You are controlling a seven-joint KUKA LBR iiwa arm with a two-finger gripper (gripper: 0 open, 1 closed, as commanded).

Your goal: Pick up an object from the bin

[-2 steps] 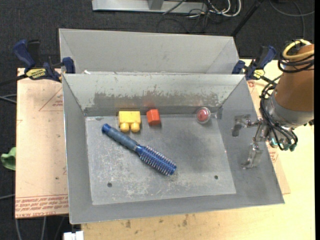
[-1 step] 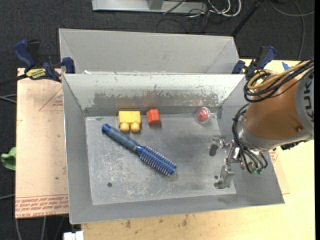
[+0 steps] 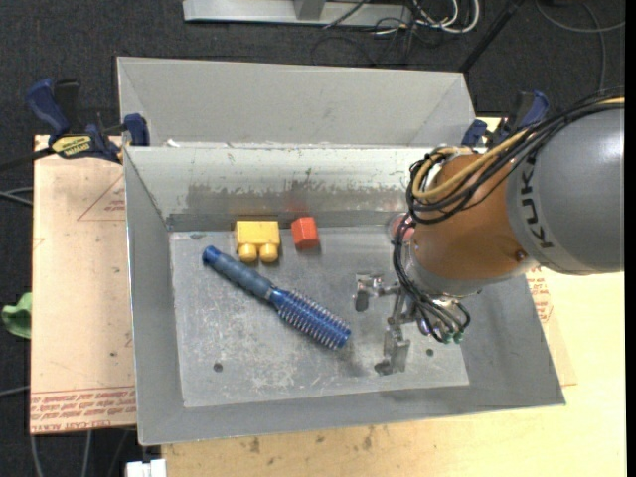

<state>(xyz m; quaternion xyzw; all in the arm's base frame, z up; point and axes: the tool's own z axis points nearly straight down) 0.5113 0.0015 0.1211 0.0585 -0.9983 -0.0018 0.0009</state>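
Dark flooring and loose cables surround a grey metal bin [image 3: 248,371] with sloping walls. From the right edge, the arm's orange-covered wrist hangs low over the bin floor near its front right corner. The gripper [image 3: 383,324] appears spread wide, with nothing between its fingers and bare metal beneath. Nearest it is a blue hairbrush [image 3: 275,296], lying diagonally across the middle with its bristle head just beside the gripper and probably the easiest pick. A yellow block [image 3: 257,240] and a small red block [image 3: 304,232] sit against the back edge, well apart from the gripper. Nothing blocks the way.
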